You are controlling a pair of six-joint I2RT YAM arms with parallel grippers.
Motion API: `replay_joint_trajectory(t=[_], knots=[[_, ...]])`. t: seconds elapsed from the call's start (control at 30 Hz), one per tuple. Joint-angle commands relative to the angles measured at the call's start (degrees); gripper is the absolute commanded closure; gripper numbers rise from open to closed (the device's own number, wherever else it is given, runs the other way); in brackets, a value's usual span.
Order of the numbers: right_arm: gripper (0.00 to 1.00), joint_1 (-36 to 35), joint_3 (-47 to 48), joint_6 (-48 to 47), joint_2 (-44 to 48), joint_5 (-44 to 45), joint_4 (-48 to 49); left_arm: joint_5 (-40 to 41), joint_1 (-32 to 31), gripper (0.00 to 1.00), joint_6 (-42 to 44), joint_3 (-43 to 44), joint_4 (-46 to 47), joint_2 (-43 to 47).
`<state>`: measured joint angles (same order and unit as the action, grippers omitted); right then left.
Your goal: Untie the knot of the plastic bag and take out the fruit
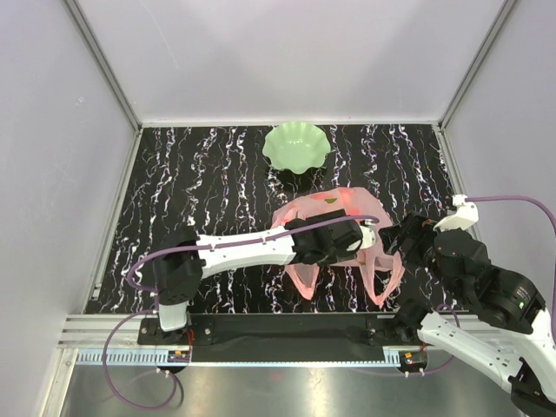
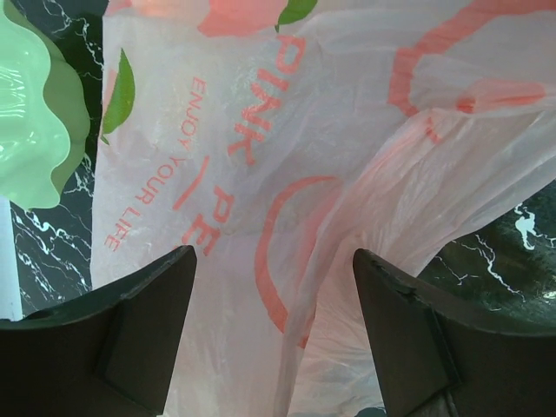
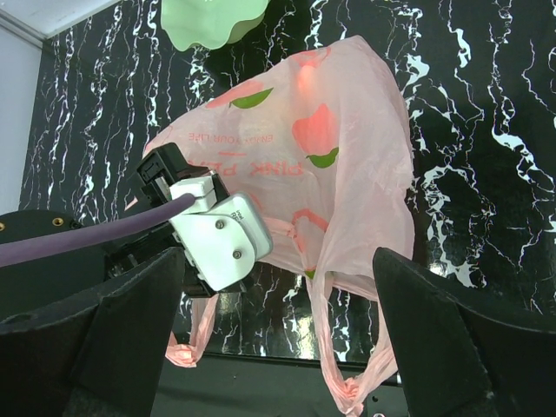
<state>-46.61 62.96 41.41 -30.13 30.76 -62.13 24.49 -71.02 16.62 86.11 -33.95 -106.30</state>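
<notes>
A: Where is the plastic bag (image 1: 340, 201) now, rel. to the green dish (image 1: 297, 146)?
B: Just on the near side of the dish, a bit to its right; it seems apart from it. It lies slumped on the table, and its handles (image 3: 349, 393) trail away from the dish, toward the arm bases.
A: And the grippers?
B: The left gripper (image 2: 274, 256) hangs over the bag, at the part far from the dish. Its fingers are apart w/ only loose film under them, nothing pinched. The right gripper (image 3: 278, 256) is further from the dish, beyond the bag. It is also wide apart, empty.
A: How will the bag handle?
B: Very thin, soft, crinkly, prob. slippery. It will fold and slide, not resist. It is light by itself, but the fruit adds weight, I guess. The fruit I cannot make out surely, i.e. the red patches may be print.
A: Where to take hold?
B: At the twisted handle strips, where the film is bunched, not at the flat wall. Knot tied or not, I cannot tell.
</notes>
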Motion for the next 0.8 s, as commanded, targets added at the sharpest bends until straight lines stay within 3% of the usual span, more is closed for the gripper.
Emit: replay_joint_trajectory(t=[0.0, 0.27, 0.6, 0.77], knots=[[0.03, -0.3, -0.2, 0.3, -0.9, 0.1, 1.3, 1.3, -0.2, 0.22, 1.0, 1.4, 3.1, 2.9], [0.03, -0.2, -0.5, 0.3, -1.0, -0.5, 1.6, -3.1, 3.1, 0.29, -1.6, -0.3, 7.3, 7.1], [0.03, -0.2, -1.5, 0.3, -1.0, -1.1, 1.7, -5.7, 6.5, 0.4, -4.5, -2.3, 7.3, 4.9], [0.03, -0.3, -2.2, 0.3, -1.4, -1.6, 1.7, -14.8, 5.7, 0.43, -6.4, -4.5, 6.8, 8.9]])
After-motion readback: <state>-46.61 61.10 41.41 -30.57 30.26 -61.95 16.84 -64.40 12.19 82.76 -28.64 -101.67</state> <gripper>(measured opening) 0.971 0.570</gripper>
